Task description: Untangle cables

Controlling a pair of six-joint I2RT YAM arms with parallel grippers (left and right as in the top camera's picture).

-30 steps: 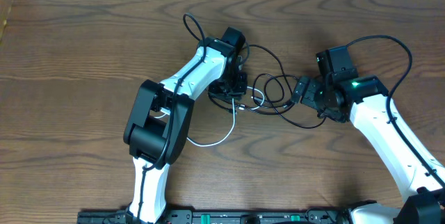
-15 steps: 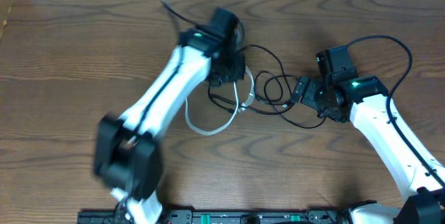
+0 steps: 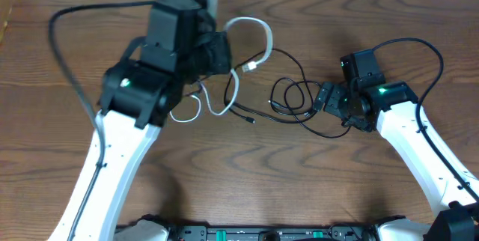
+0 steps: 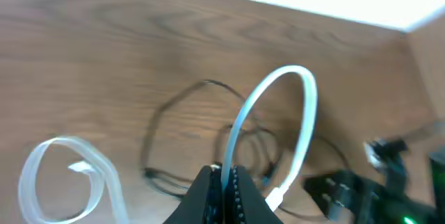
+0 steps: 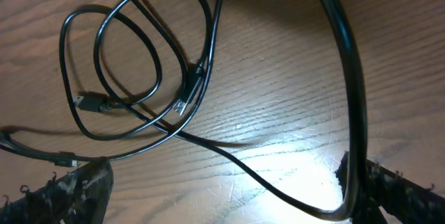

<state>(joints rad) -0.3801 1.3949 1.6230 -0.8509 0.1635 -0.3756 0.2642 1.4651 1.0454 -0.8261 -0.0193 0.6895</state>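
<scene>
White cable [image 3: 251, 24]: where is it, and what holds it? (Obs.)

My left end effector [image 4: 224, 181] is pressed together on it and raised above the worktop [image 3: 60, 159], left of the black cables [image 3: 292, 95]. (Arm)

Why raised? (Obs.)

My judgement: lifting draws the white cord up and off the black ones, so any crossing shows and can slip free. My right end effector [image 5: 226, 175] sits low beside the black coil, fingers [image 5: 76, 186] spread wide and gripping nothing, with one black strand running between them. It is probably just idle for now. (Arm)

Appearance of the cords? (Obs.)

White: a flat, stiff-looking cord. It arches out of my tips in a tall loop with one plug dangling at the arch's end, and a second loop hangs in the air below. Black: thin and glossy, in overlapping rings with small plugs inside the coil, clearly wound through each other. One thin black end runs close to the white lower loop. I cannot tell whether they cross, because my arm hides part of it. (Arm)
</scene>
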